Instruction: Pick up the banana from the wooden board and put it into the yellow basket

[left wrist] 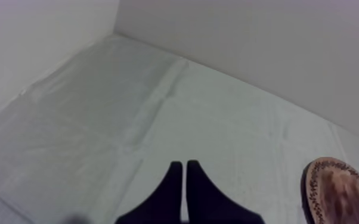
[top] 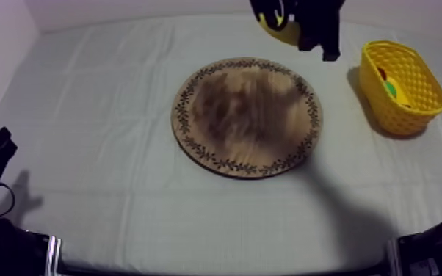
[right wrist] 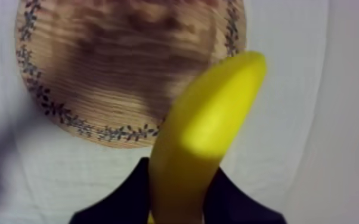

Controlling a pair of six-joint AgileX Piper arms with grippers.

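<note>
Banana (right wrist: 209, 128): plain yellow, curved, clamped in right gripper (right wrist: 180, 182) | left gripper (left wrist: 184, 168) closed, empty

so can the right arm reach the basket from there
Probably yes: the right claw, shut on the banana, hangs past the far edge of the board, and the basket stands close beside it, top open, nothing between them.

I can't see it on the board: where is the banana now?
The right claw holds the banana in the air beyond the far rim of the wooden board, short of the yellow basket.
</note>
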